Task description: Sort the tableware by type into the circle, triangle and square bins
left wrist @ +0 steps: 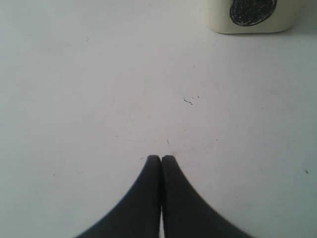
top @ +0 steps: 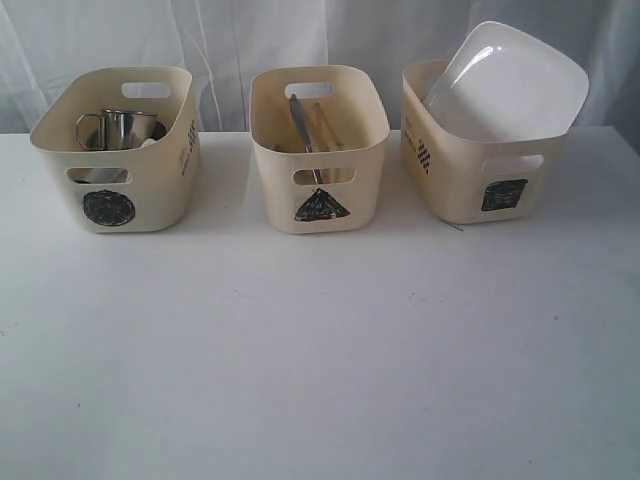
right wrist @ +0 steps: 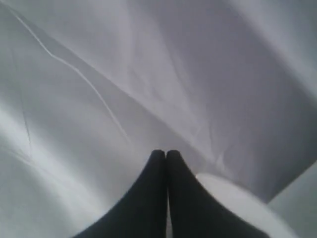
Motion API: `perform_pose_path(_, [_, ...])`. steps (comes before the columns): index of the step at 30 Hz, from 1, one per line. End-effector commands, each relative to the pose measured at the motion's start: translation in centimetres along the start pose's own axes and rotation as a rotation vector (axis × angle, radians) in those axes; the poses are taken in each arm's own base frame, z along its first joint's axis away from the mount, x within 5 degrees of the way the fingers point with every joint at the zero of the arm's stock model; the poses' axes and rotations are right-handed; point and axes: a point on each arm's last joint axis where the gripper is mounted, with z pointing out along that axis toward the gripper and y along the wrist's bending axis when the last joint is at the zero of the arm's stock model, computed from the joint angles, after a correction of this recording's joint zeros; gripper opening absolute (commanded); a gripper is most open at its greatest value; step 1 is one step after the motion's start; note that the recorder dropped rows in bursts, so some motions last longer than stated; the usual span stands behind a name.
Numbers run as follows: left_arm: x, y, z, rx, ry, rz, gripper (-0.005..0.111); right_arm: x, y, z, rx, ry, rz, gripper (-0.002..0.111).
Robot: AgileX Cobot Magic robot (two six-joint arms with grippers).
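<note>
Exterior: steel mug (top: 122, 127) sits in the circle bin (top: 140, 195). Steel cutlery (top: 299, 120) and chopsticks (top: 322, 125) stand in the triangle bin (top: 270, 190). White plate (top: 510, 80) leans tilted, sticking out of the square bin (top: 450, 185).
Left wrist: my left claw (left wrist: 161, 158) has its tips pressed together over the table (left wrist: 99, 99), with the circle bin ahead.
Right wrist: my right claw (right wrist: 165, 153) has its tips pressed together, facing the white curtain (right wrist: 173, 74).

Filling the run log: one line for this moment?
mug in circle bin; cutlery in triangle bin; plate in square bin; left gripper shut; right gripper shut
</note>
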Motion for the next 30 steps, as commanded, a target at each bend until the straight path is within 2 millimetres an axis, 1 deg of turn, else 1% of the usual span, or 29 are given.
perform_pose_path(1, [0.2,0.0,0.0,-0.003,0.003,-0.002,0.0,-1.9,3.0,-10.6,-0.047,-0.184,-0.674,0.0])
perform_pose_path(2, [0.2,0.0,0.0,-0.003,0.003,-0.002,0.0,-0.9,3.1,-13.0,-0.099,-0.153,-0.749,0.0])
perform_pose_path(3, [0.2,0.0,0.0,-0.003,0.003,-0.002,0.0,0.4,2.6,-15.0,-0.129,-0.124,-0.789,0.0])
perform_pose_path(4, [0.2,0.0,0.0,-0.003,0.003,-0.002,0.0,1.4,2.0,-16.0,-0.14,-0.104,-0.823,0.0])
perform_pose_path(5, [0.2,0.0,0.0,-0.003,0.003,-0.002,0.0,2.6,1.4,-18.3,-0.168,-0.103,-0.906,0.0])
perform_pose_path(6, [0.2,0.0,0.0,-0.003,0.003,-0.002,0.0,3.4,0.7,-19.9,-0.182,-0.109,-0.938,0.0])
perform_pose_path(7, [0.2,0.0,0.0,-0.003,0.003,-0.002,0.0,4.3,-0.2,-22.0,-0.199,-0.126,-1.001,0.0])
perform_pose_path(8, [0.2,0.0,0.0,-0.003,0.003,-0.002,0.0,5.0,-1.0,-23.3,-0.203,-0.139,-1.048,0.0])
perform_pose_path(9, [0.2,0.0,0.0,-0.003,0.003,-0.002,0.0,6.1,-2.2,-24.3,-0.2,-0.138,-1.105,0.0])
perform_pose_path(11, [0.2,0.0,0.0,-0.003,0.003,-0.002,0.0,7.4,-3.5,-25.5,-0.21,-0.129,-1.109,0.0])
perform_pose_path(15, [0.2,0.0,0.0,-0.003,0.003,-0.002,0.0,8.8,-3.6,-26.6,-0.311,-0.047,-1.047,0.0])
perform_pose_path(19, [0.2,0.0,0.0,-0.003,0.003,-0.002,0.0,9.4,-3.4,-27.2,-0.374,0.014,-0.986,0.0])
perform_pose_path(22, [0.2,0.0,0.0,-0.003,0.003,-0.002,0.0,9.0,-3.4,-27.3,-0.35,-0.022,-0.99,0.0])
perform_pose_path(25, [0.2,0.0,0.0,-0.003,0.003,-0.002,0.0,8.9,-3.4,-27.5,-0.35,-0.026,-0.949,0.0])
perform_pose_path(28, [0.2,0.0,0.0,-0.003,0.003,-0.002,0.0,8.9,-3.5,-27.6,-0.345,-0.026,-0.957,0.0])
perform_pose_path(30, [0.2,0.0,0.0,-0.003,0.003,-0.002,0.0,8.9,-3.8,-27.6,-0.316,0.002,-0.891,0.0])
